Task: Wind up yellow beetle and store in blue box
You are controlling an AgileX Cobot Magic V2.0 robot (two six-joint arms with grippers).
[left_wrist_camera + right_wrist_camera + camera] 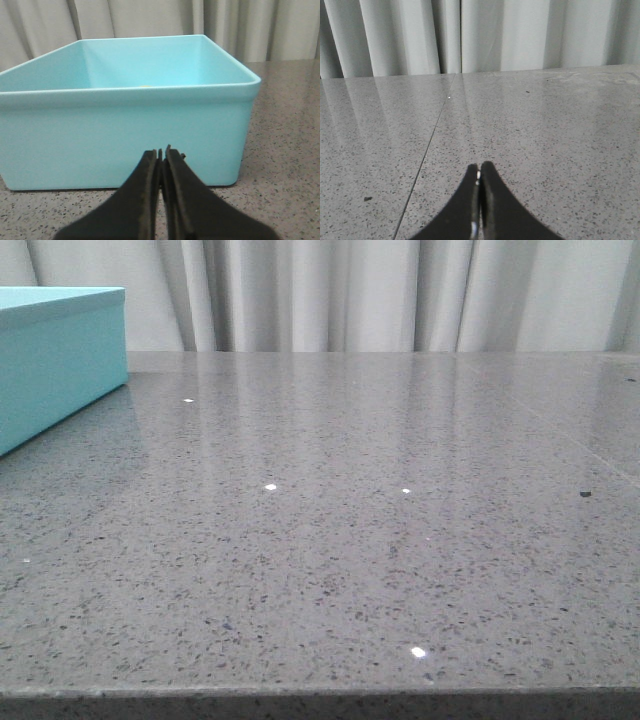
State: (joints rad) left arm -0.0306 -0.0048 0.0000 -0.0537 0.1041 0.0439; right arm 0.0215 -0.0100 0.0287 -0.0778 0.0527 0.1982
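Just before the large turquoise-blue open-topped plastic box (pixel 125 135), the left gripper (pixel 162 152) hangs pressed together, empty; the right gripper (pixel 479 172) likewise, over speckled grey stone table (pixel 545 140). A yellow fleck inside may be the beetle; I'd confirm before reaching in.

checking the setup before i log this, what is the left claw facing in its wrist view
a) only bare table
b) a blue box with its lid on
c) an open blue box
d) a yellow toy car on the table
c, the left claw, fingers pressed together, points at the blue box, whose open top shows its inner walls.
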